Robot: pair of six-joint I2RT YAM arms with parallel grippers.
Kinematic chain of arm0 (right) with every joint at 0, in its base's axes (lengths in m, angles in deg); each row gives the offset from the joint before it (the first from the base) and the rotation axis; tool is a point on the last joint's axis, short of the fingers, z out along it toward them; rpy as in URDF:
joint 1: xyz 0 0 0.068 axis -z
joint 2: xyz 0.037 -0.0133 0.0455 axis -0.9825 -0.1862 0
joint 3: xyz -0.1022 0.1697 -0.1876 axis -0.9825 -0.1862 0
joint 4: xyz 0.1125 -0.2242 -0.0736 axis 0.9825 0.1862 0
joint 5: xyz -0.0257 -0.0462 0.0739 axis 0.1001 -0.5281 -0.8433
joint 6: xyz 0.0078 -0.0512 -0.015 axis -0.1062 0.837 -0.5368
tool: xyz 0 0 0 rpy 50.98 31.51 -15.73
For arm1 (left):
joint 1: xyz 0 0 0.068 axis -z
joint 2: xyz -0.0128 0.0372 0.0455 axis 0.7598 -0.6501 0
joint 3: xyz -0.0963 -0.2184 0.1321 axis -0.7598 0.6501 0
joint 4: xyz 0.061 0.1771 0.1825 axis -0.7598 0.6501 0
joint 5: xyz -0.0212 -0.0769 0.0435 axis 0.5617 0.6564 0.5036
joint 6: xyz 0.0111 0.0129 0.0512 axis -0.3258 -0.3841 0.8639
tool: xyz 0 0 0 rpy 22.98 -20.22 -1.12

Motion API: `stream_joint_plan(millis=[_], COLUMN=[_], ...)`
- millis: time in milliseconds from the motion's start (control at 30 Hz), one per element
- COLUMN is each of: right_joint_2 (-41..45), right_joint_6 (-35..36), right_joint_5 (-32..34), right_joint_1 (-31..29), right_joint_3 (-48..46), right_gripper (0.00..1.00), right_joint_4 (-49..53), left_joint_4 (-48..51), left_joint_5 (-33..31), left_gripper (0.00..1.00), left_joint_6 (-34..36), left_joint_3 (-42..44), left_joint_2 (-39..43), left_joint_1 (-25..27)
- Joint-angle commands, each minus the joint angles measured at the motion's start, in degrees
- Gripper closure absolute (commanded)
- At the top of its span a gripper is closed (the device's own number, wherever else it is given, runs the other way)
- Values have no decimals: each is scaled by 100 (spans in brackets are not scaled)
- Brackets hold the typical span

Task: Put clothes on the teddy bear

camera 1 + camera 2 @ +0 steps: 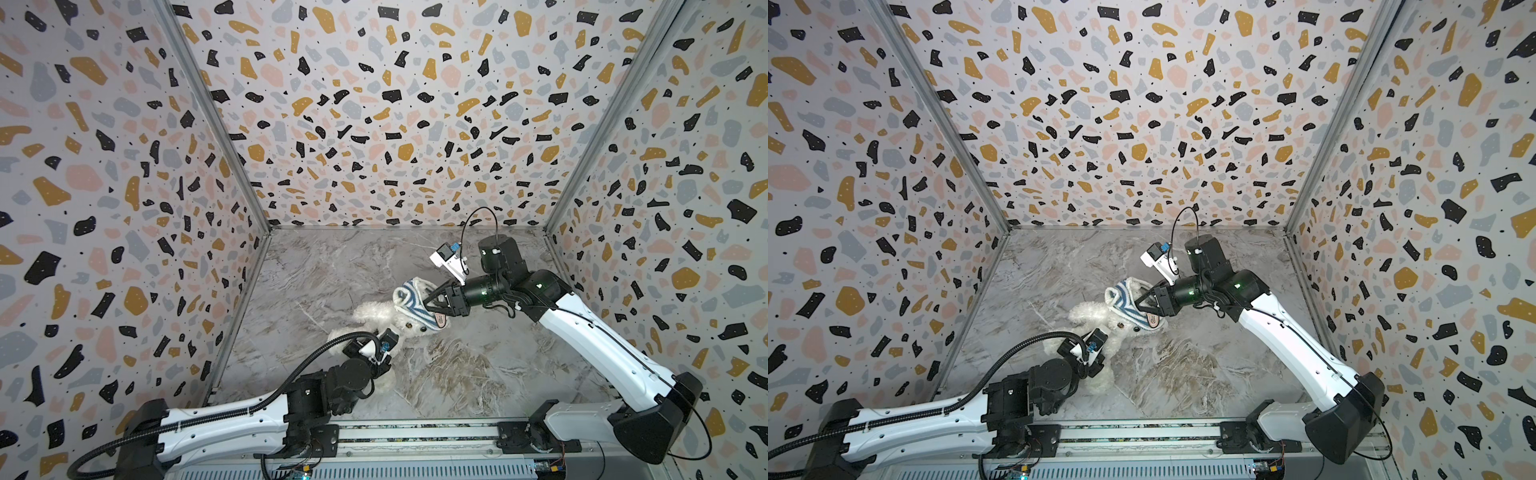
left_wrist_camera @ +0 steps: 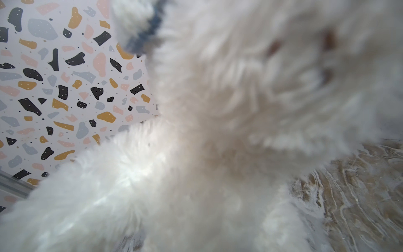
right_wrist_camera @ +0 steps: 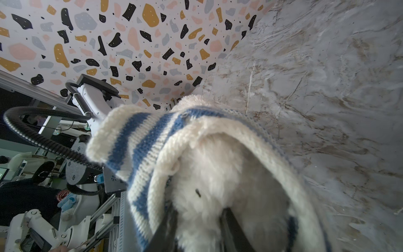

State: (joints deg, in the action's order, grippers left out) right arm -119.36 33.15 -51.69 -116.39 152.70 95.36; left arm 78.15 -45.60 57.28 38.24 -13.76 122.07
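Teddy bear [image 1: 374, 312] is at the marble table [image 1: 457, 365], left of centre. Its head points far and right, and its legs run near and left under the left arm. That line is what the next move turns on. The striped shirt [image 1: 411, 296] sits bunched like a cap over the head, so I'd say it has to travel along the body, near and left.

The right gripper [image 1: 428, 300] is at the head end, coming in from the right. In the right wrist view its fingers [image 3: 231, 227] are apart under the knit hem with fur between them, but I cannot tell whether they are pinching anything.

The left gripper [image 1: 390, 337] is on the torso, nearer the legs. Its fingers are buried in fur, so I cannot tell whether they are clamped or loose.
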Motion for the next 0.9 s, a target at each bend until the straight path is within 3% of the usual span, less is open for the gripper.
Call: stream_joint_plan(millis=[0, 200, 433, 600, 667, 767, 867], right_joint_2=[138, -110, -46, 298, 395, 654, 977], right_joint_6=[-150, 350, 858, 824, 783, 617, 296], right_joint_5=[-233, 179, 1004, 1465, 1834, 2303, 2470], right_joint_1=[-136, -461, -568, -559, -550, -455, -56], right_joint_3=[-12, 231, 405, -118, -278, -606, -1160], right_gripper=[68, 73, 100, 100, 100, 100, 100], right_joint_4=[-252, 444, 1063, 613, 428, -88, -851], left_joint_4=[-525, -525, -542, -696, -768, -780, -654], left_joint_5=[30, 12, -192, -119, 142, 1044, 1758], left_gripper=[100, 100, 100, 98, 76, 41, 17], left_joint_6=[-59, -79, -272, -640, -960, -1582, -2162], left_joint_3=[-192, -192, -148, -57, -3, 9, -89], left_joint_2=[11, 11, -44, -337, -493, -805, -1235], left_joint_1=[33, 33, 24, -126, -388, -970, -1306])
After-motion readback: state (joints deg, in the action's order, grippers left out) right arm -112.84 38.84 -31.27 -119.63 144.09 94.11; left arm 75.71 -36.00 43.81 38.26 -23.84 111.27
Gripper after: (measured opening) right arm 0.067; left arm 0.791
